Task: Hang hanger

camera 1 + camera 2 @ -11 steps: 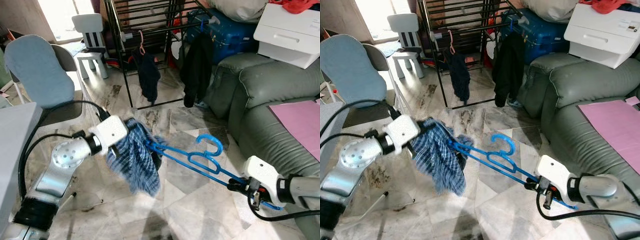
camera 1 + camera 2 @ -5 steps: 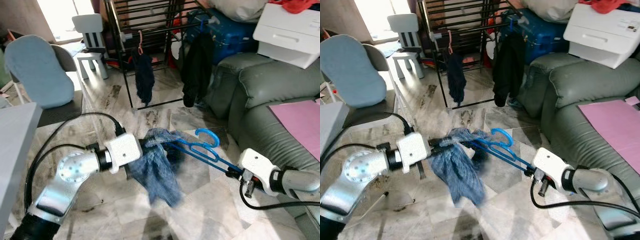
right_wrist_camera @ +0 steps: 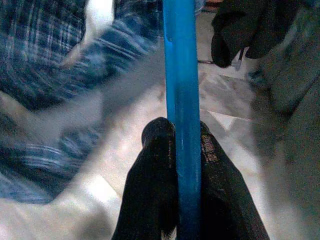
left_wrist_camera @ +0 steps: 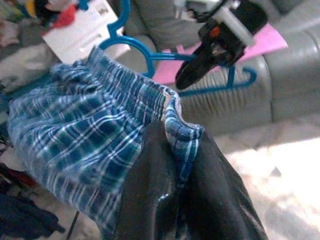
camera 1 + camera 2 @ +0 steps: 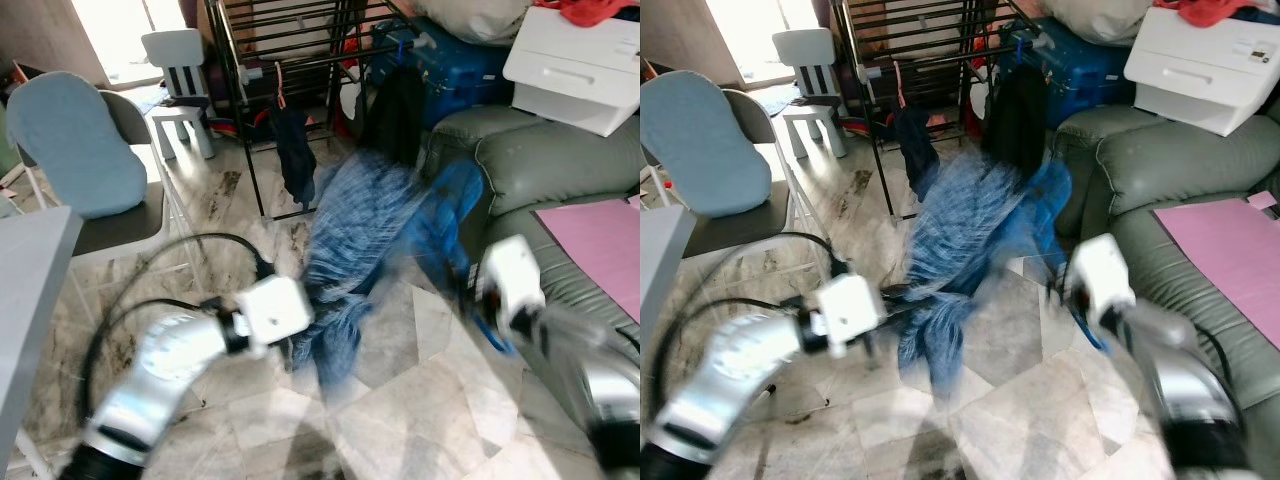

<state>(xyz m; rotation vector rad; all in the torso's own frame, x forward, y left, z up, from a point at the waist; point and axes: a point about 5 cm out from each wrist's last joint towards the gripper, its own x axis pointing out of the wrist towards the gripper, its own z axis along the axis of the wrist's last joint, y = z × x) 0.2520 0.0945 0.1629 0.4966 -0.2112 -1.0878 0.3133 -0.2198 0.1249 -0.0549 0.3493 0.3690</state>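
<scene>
A blue plaid garment is draped over a blue plastic hanger and held up in mid-air, smeared by motion blur. My left gripper is shut on a bunched edge of the cloth, low and left of it. In the right wrist view my right gripper is shut on the hanger's straight bar. That arm stands right of the garment, in front of the sofa. Behind them is the black drying rack.
Two dark garments hang on the rack. A grey-green sofa with a pink sheet lies at the right. A padded chair and a grey table edge stand at the left. Marble floor lies below.
Both arms have swung the hanger and plaid garment towards the rack. The right arm has moved across and turned, and the left arm has followed under the cloth.
</scene>
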